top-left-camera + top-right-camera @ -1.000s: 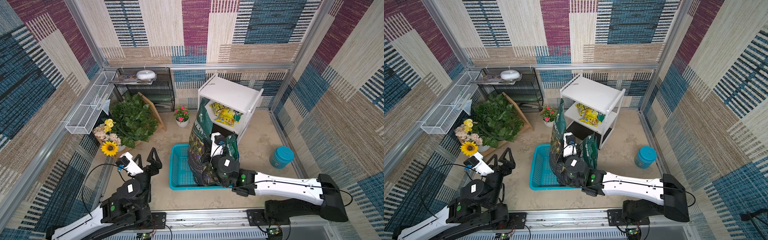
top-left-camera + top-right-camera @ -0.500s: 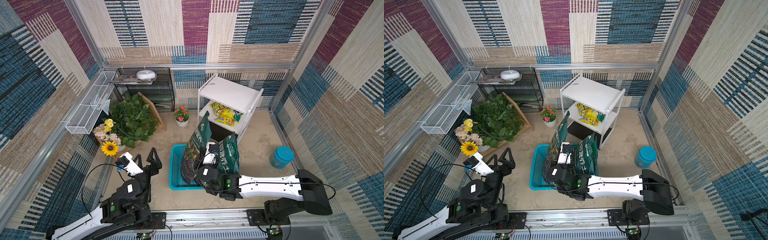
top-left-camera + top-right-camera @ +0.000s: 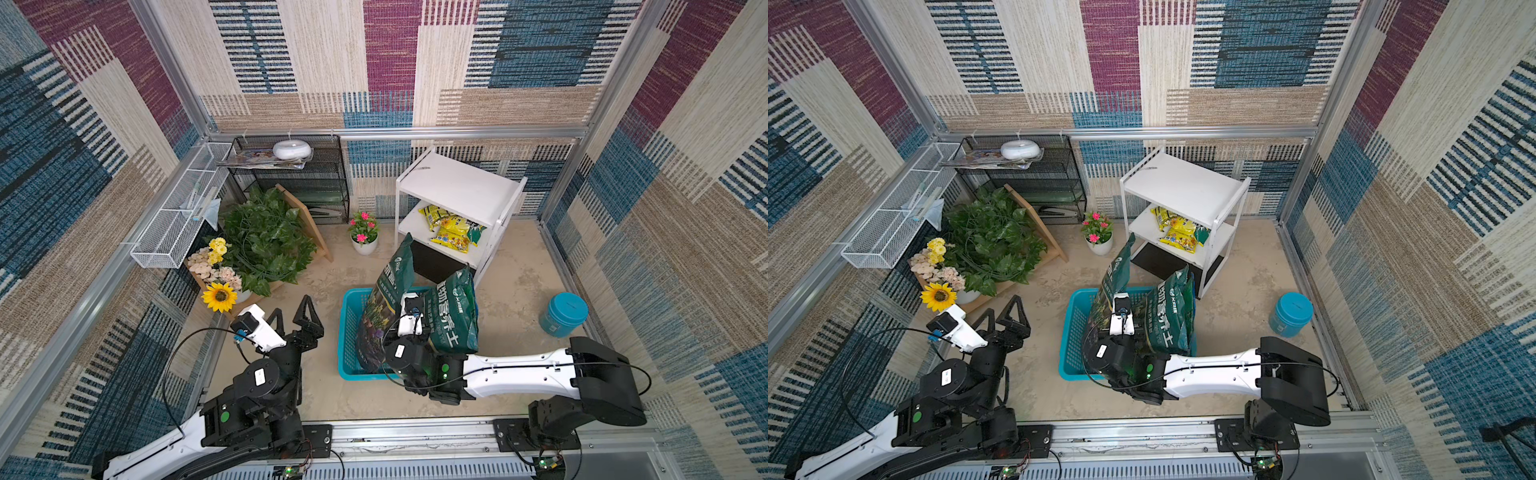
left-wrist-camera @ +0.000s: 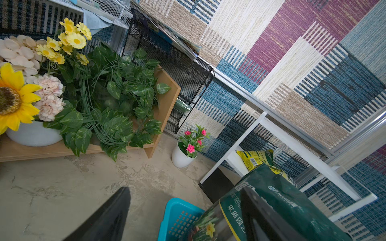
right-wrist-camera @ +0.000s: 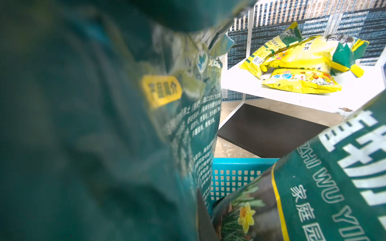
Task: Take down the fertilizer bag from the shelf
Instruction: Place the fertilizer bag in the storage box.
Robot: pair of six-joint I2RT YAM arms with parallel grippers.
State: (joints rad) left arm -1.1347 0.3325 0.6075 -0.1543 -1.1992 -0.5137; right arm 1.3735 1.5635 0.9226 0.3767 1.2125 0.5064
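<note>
Right tool [image 3: 409, 300], clamped on the slick bag [image 3: 390, 286] over the basket [image 3: 346, 332], could lose it to a slip, toppling it out; left tool [image 3: 292, 306] gapes.

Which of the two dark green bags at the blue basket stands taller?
The green bag nearer the pink flower pot; the other bag, nearer the teal canister, sits lower.

Fertilizer bag [image 3: 384, 299] in basket [image 3: 349, 328], before the shelf [image 3: 461, 187]
</note>
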